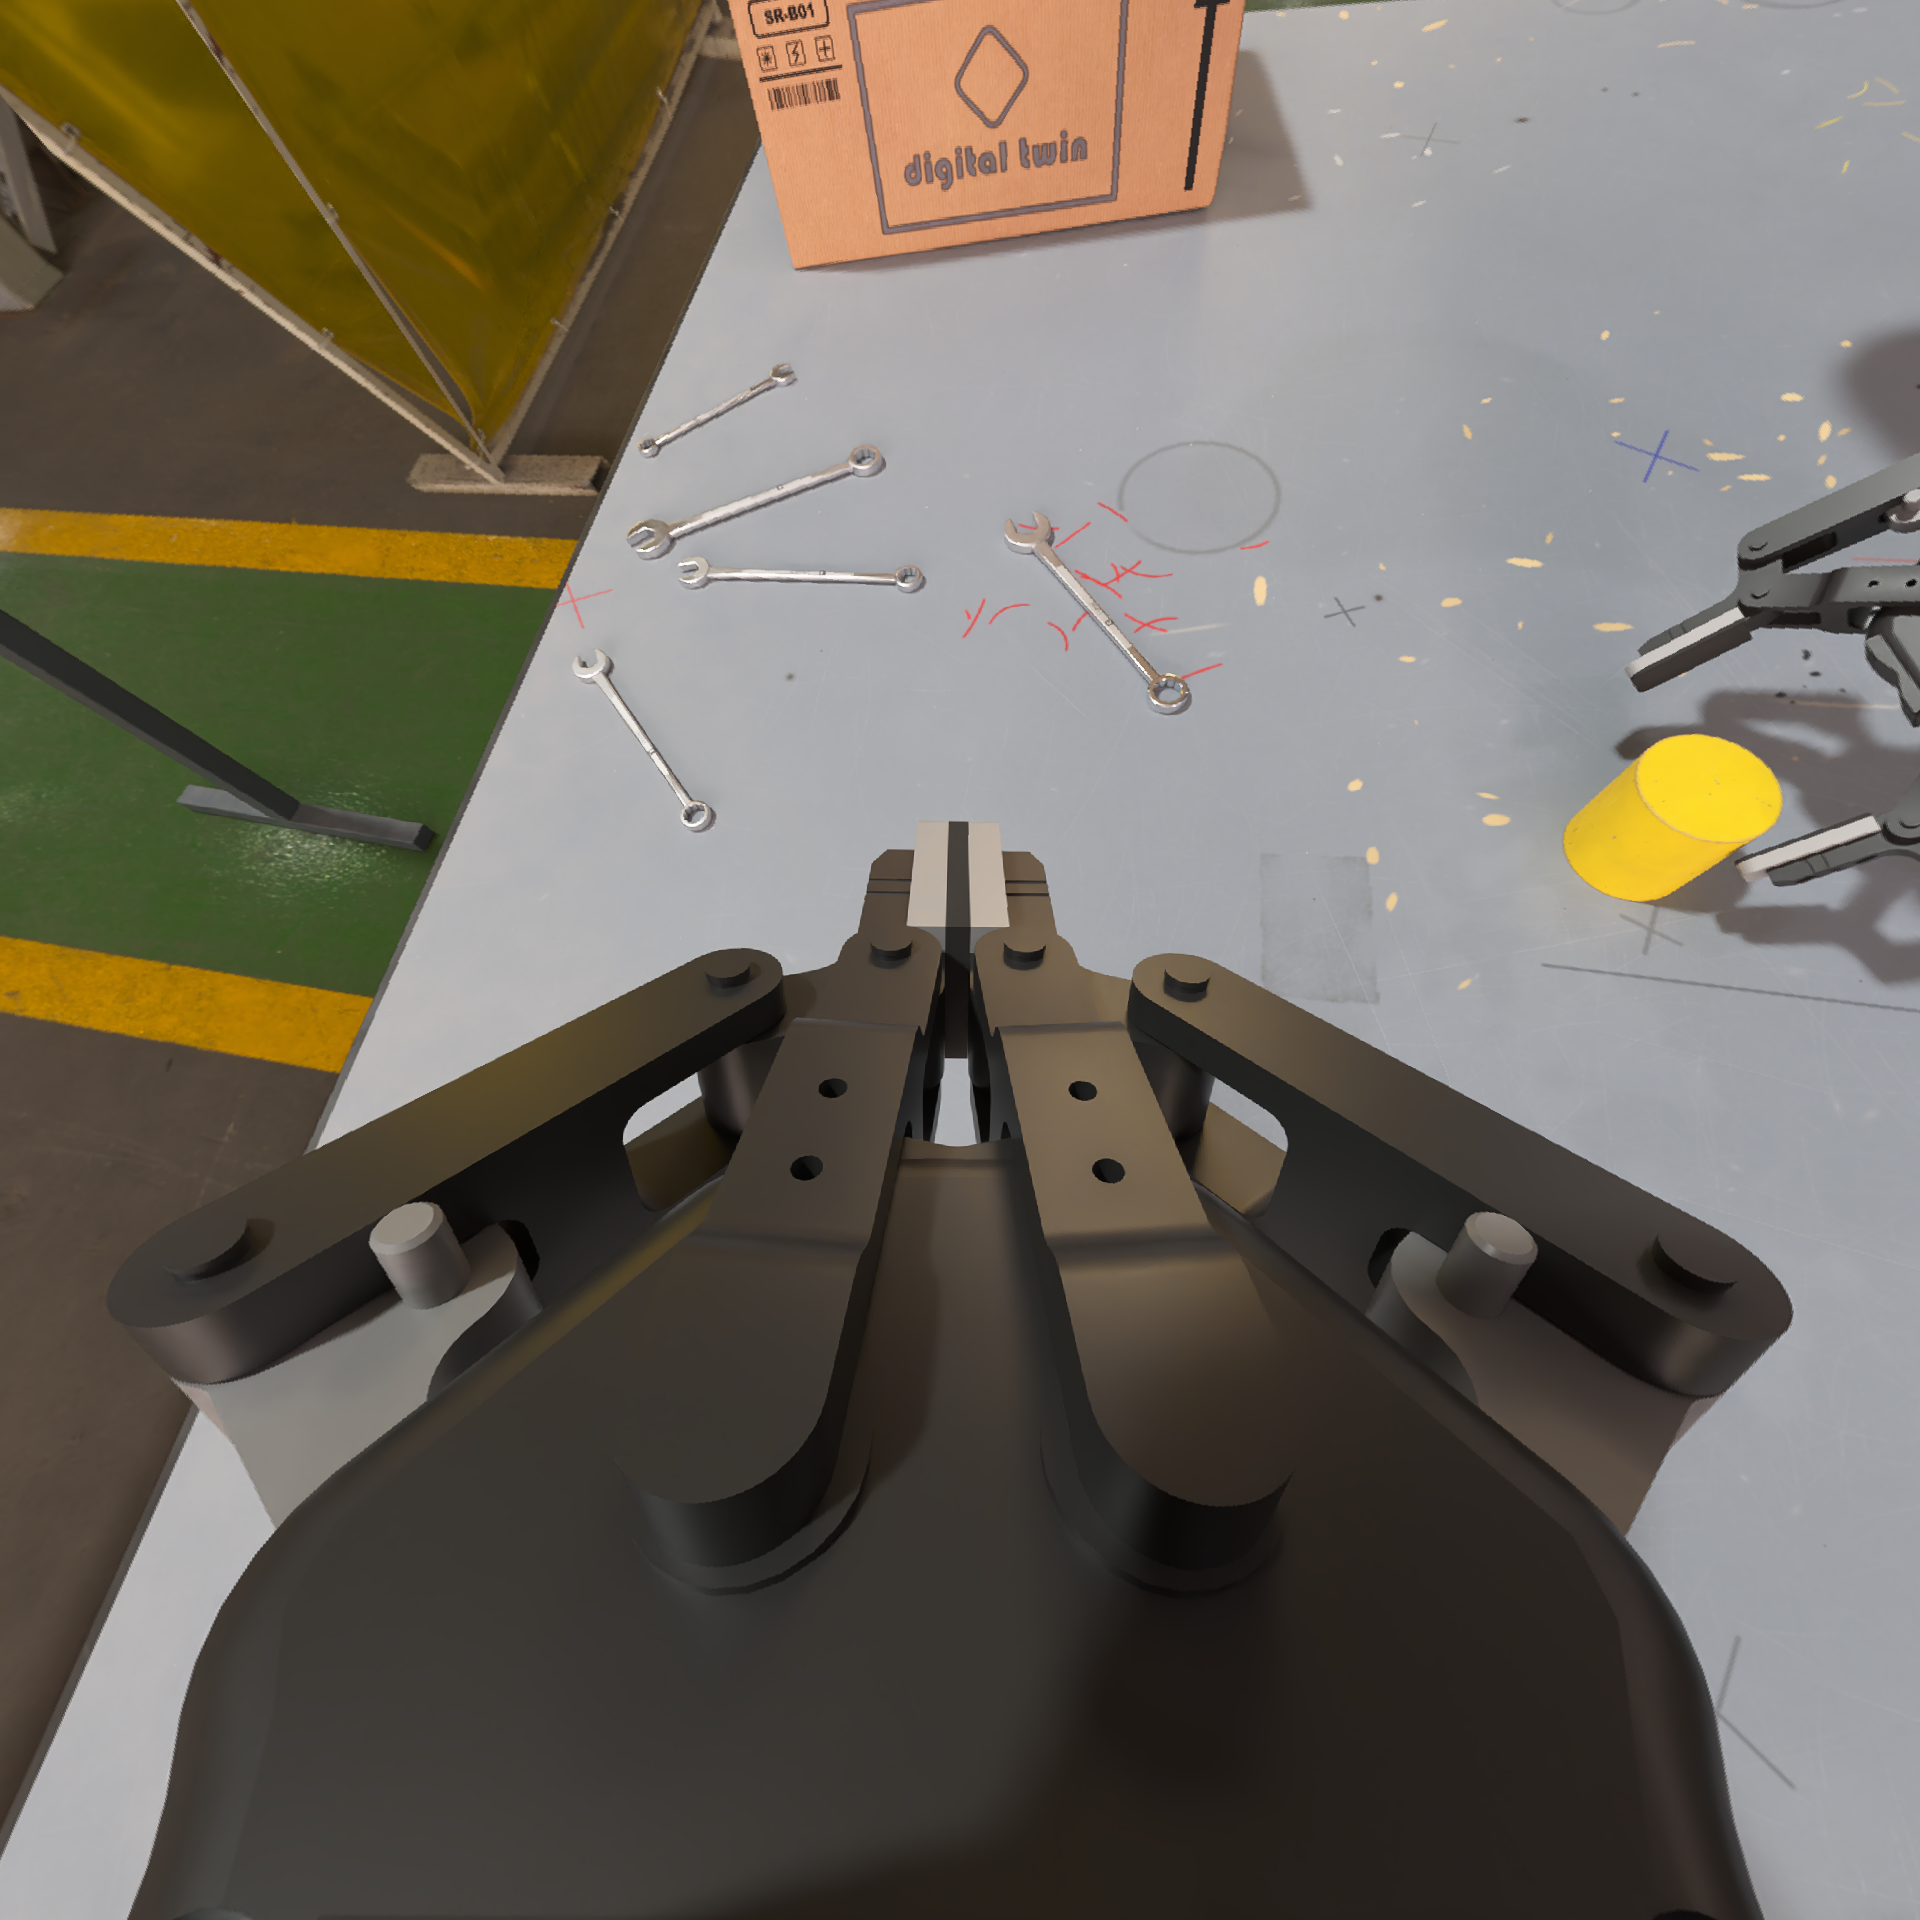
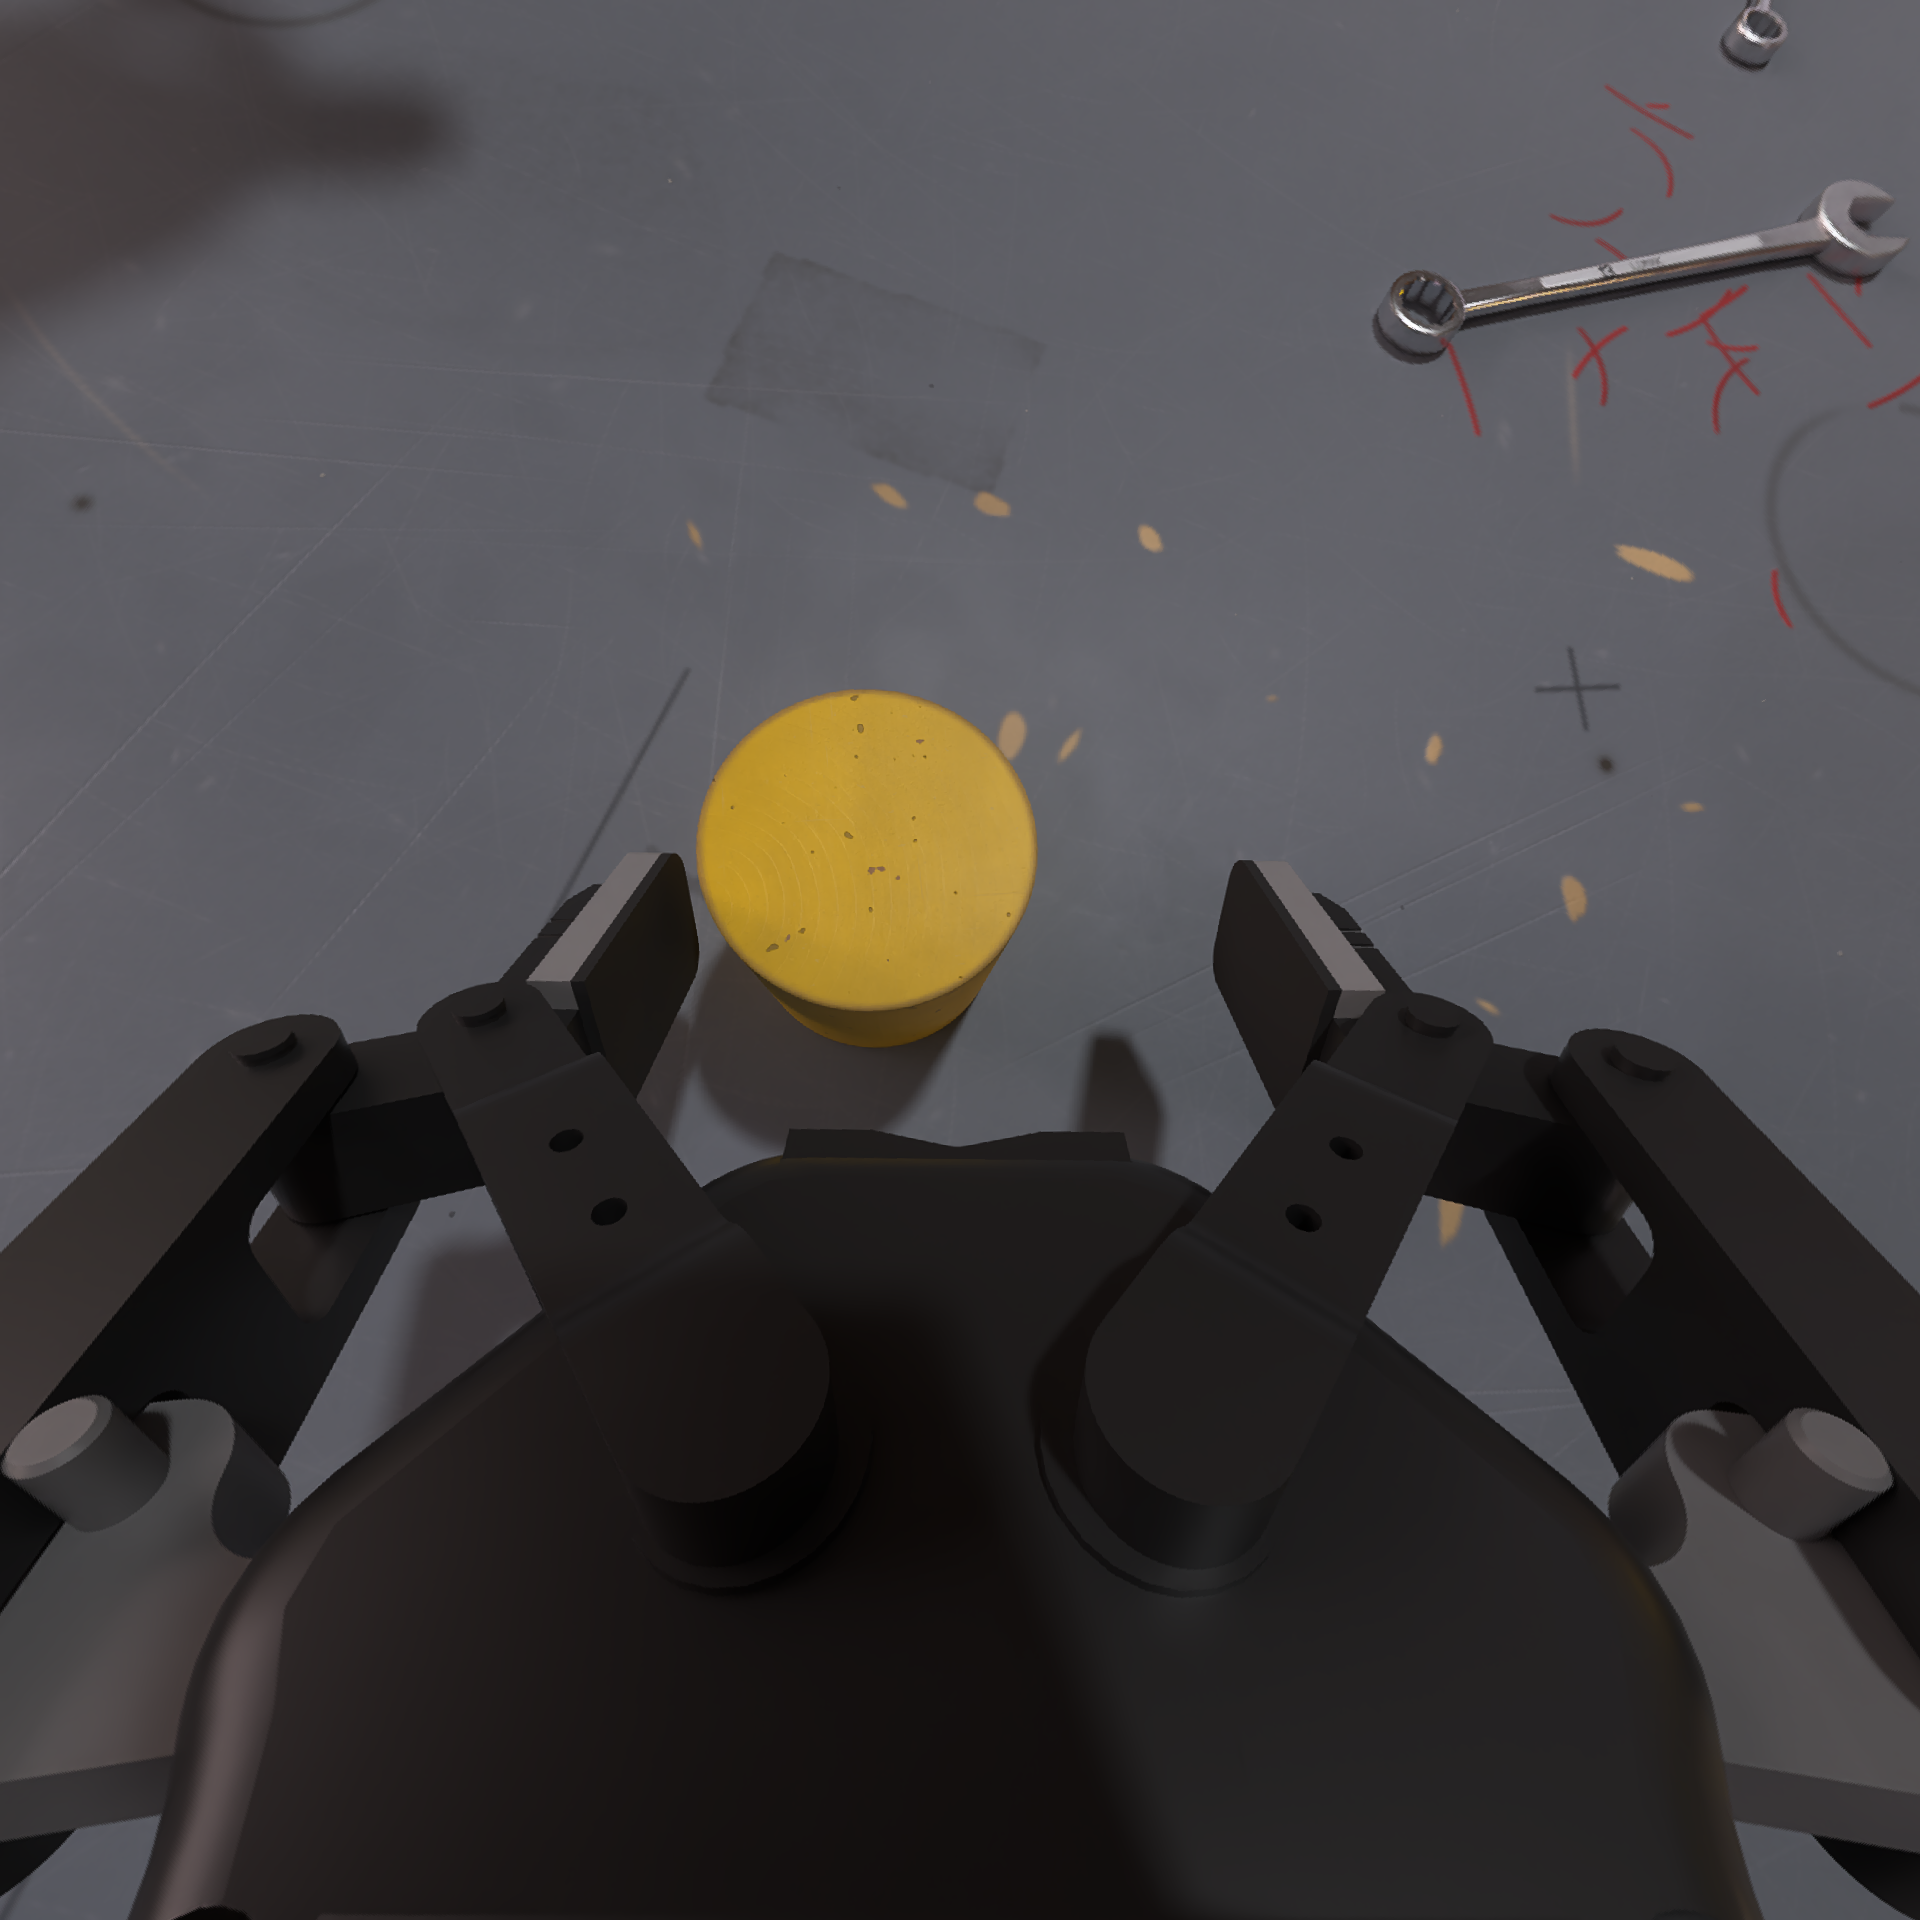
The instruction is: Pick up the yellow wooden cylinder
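Observation:
The yellow wooden cylinder (image 2: 865, 862) stands upright on the grey table. My right gripper (image 2: 956, 935) is open above it, looking down. The cylinder lies between the two fingers, closer to the left finger (image 2: 634, 935), with a wide gap to the right finger; I cannot tell if the left one touches it. In the left wrist view the cylinder (image 1: 1668, 816) shows at the far right with the right gripper's fingers (image 1: 1704, 644) on either side of it. My left gripper (image 1: 957, 873) is shut and empty, high over the table, well left of the cylinder.
Several silver wrenches (image 1: 764, 499) lie on the left part of the table, one (image 1: 1101, 613) among red marks, also in the right wrist view (image 2: 1631, 275). A cardboard box (image 1: 987, 125) stands at the back. The table's left edge (image 1: 499, 727) drops to the floor.

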